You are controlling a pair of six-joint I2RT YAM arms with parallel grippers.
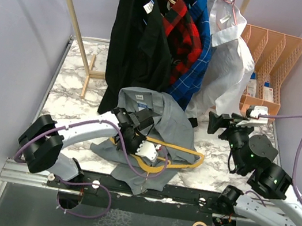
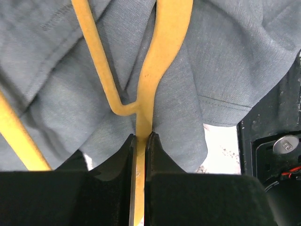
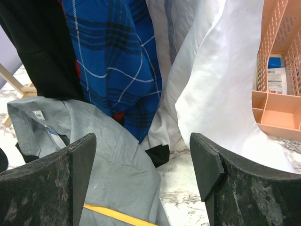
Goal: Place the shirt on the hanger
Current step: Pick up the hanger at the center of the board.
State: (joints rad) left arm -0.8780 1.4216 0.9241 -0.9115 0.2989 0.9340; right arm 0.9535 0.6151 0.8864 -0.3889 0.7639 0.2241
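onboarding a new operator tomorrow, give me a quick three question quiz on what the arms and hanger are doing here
1. True or false: the left gripper is shut on the yellow hanger.
2. The right gripper is: A) open, holding nothing; B) shut on the hanger; C) shut, holding nothing.
3. Fill in: the hanger lies on top of the grey ___.
Key: 1 true; 2 A; 3 shirt.

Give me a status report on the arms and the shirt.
Left gripper shut on the hanger. Right gripper open, holding nothing. Hanger lies on top of the shirt, not in it. Hanging clothes crowd close behind.
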